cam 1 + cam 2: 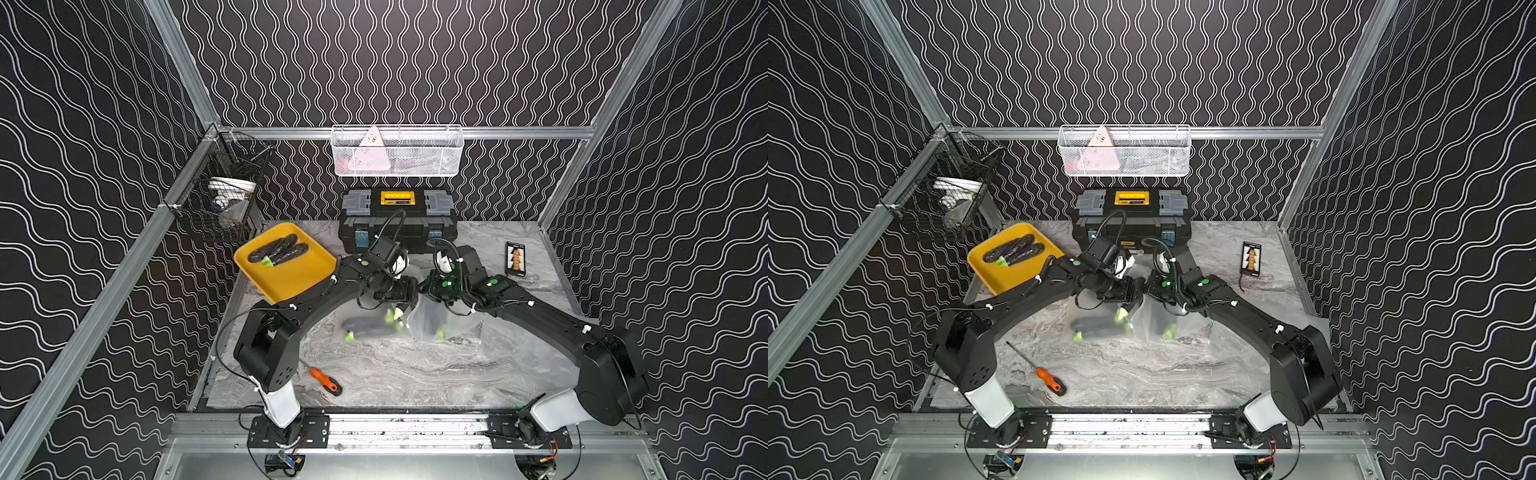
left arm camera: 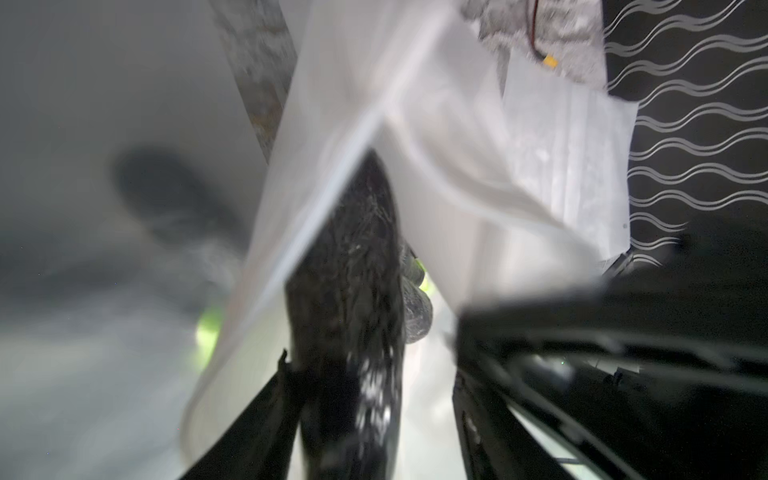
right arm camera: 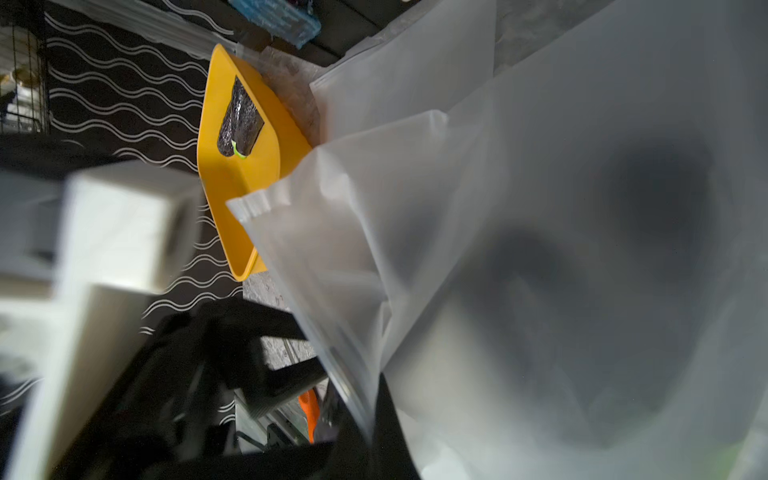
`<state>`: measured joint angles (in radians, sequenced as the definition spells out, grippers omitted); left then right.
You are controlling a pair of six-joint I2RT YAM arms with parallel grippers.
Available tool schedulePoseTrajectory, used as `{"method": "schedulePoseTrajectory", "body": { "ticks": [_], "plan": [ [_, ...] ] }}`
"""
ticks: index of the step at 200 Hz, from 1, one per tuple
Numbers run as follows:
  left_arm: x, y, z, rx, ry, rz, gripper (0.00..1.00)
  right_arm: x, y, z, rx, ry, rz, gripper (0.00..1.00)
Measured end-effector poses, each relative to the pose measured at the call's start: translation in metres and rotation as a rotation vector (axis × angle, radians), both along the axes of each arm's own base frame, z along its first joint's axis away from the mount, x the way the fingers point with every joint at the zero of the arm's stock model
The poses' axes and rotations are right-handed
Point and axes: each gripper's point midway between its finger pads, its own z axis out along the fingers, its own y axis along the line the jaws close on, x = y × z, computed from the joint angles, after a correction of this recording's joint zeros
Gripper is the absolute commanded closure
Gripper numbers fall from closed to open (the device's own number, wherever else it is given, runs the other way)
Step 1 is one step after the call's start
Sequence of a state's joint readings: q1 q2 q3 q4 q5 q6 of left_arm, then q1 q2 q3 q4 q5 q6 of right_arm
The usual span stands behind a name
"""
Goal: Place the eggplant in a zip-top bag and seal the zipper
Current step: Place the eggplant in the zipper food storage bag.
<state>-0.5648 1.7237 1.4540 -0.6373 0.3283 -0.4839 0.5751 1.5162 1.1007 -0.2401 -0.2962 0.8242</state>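
Observation:
A dark eggplant (image 2: pixel 349 291) lies between the jaws of my left gripper (image 2: pixel 374 365). Those jaws stand open, with a gap beside the eggplant. Its far end reaches into the mouth of the translucent zip-top bag (image 2: pixel 374 83). My right gripper (image 3: pixel 365 419) is shut on the bag's zipper rim and holds the bag (image 3: pixel 457 208) up. In both top views the grippers meet mid-table, left (image 1: pixel 395 309) and right (image 1: pixel 422 291), over the bag (image 1: pixel 432 320). A blurred dark eggplant shape (image 1: pixel 370 326) shows through plastic below them.
A yellow tray (image 1: pixel 299 278) at back left holds two more eggplants (image 1: pixel 278 249). A black toolbox (image 1: pixel 397 224) stands behind the arms. An orange screwdriver (image 1: pixel 326 380) lies front left, a black parts card (image 1: pixel 515 257) back right. Flat bags (image 1: pixel 519 345) lie under the right arm.

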Motion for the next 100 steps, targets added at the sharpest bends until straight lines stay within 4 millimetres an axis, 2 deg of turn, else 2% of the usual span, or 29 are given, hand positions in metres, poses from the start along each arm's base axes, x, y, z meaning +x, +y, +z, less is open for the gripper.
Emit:
{"method": "schedulePoseTrajectory", "body": {
  "ticks": [24,45,72,100],
  "plan": [
    [0.013,0.004,0.036,-0.003,-0.102,0.025,0.34,0.007,-0.008,-0.002,0.006,0.019,-0.043,0.99],
    [0.014,0.011,0.051,0.015,-0.148,0.037,0.39,0.017,-0.02,-0.002,0.018,0.029,-0.098,0.99],
    [0.003,0.02,0.041,0.044,-0.135,0.03,0.5,0.03,-0.039,0.0,0.031,0.03,-0.176,0.99],
    [-0.013,0.027,0.021,0.059,-0.083,0.018,0.51,0.035,-0.042,0.006,0.037,0.017,-0.189,0.99]
  ]
}}
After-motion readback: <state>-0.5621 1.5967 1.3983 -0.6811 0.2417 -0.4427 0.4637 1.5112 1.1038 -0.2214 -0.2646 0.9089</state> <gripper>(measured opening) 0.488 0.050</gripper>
